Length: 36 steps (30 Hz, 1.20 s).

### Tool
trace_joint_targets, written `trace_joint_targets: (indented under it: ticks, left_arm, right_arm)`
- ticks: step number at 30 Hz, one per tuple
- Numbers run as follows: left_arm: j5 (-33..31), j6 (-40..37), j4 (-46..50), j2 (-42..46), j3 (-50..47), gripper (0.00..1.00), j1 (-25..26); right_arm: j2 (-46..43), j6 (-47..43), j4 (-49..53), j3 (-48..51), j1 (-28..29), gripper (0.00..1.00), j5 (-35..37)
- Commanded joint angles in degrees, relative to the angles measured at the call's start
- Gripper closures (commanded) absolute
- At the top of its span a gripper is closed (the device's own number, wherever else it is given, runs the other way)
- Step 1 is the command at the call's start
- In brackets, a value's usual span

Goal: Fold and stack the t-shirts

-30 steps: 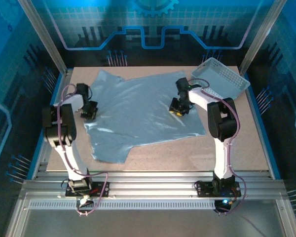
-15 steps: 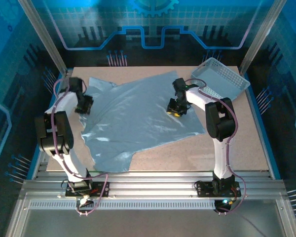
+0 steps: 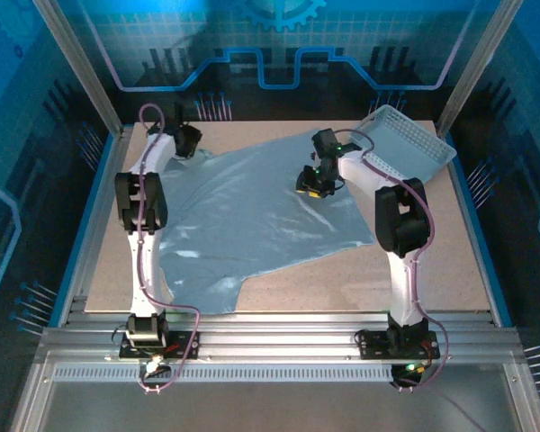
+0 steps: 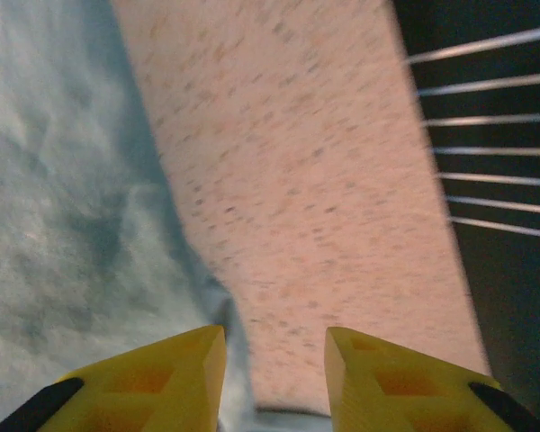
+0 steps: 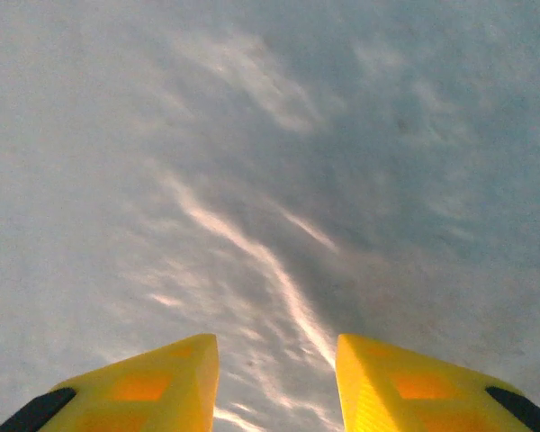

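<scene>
One pale grey-blue t-shirt (image 3: 252, 216) lies spread and creased across the table, no lettering showing. My left gripper (image 3: 187, 142) is at the shirt's far left corner. In the left wrist view this gripper (image 4: 274, 346) is open, the shirt (image 4: 63, 207) lies to the left, and its edge runs between the yellow fingers onto bare table. My right gripper (image 3: 310, 183) hangs over the shirt's far right part. The right wrist view has that gripper (image 5: 277, 355) open just above rippled cloth (image 5: 270, 135), with nothing held.
A white lattice basket (image 3: 405, 139) stands tilted at the far right corner of the table. Bare speckled tabletop (image 3: 432, 261) lies to the right and in front of the shirt. Past the table's edge by the left gripper is a dark gap with thin rods (image 4: 486, 135).
My left gripper has swung from the shirt's left edge to its far left corner, and the shirt's left side has shifted. My right gripper has crept slightly farther and leftward.
</scene>
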<state>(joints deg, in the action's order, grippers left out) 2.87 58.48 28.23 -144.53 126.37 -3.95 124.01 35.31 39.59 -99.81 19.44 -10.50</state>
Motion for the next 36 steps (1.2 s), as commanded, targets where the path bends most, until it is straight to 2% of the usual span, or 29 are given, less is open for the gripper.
trace_joint_targets:
  ticks: [1,6,9,12,15,18,22,24,31,36]
  left_arm:
    - [0.0,-1.07,0.16,-1.35,2.0,0.66,-0.19]
    - [-1.53,-0.8,3.64,-0.51,-2.23,0.57,0.18]
    - [-1.75,-0.14,5.12,1.49,-5.47,0.59,0.46]
    - [-4.83,0.98,15.59,2.06,-2.15,0.64,0.78]
    - [-8.16,4.24,21.02,5.04,-3.75,0.64,0.96]
    - [-7.8,4.89,19.83,8.2,-6.68,0.62,1.09]
    - [-7.51,5.67,27.03,9.52,-1.93,0.6,1.14]
    - [-10.07,5.35,30.19,9.27,1.93,0.57,1.25]
    - [-16.63,0.1,22.31,3.9,9.21,0.61,0.73]
    - [-11.41,-1.6,19.0,-3.35,14.24,0.59,-0.58]
  right_arm:
    - [3.64,-0.77,1.97,-3.88,-0.13,0.6,-2.8]
    - [5.3,-0.68,2.77,-6.39,-0.44,0.6,-3.36]
    - [6.06,-0.7,3.2,-7.4,-0.8,0.6,-3.5]
    - [6.31,-0.6,3.38,-7.68,-1.07,0.6,-3.39]
    - [6.03,-0.61,3.33,-7.36,-1.25,0.6,-3.27]
    - [5.88,-0.84,3.21,-7.16,-1.33,0.6,-3.17]
    - [5.74,-0.86,3.06,-6.07,-1.68,0.6,-3.04]
    - [5.34,-0.62,2.59,-5.45,-1.93,0.6,-3.12]
    - [5.13,-0.79,2.25,-4.88,-2.04,0.6,-3.62]
    - [3.89,-1.0,2.15,-3.69,-2.04,0.6,-3.65]
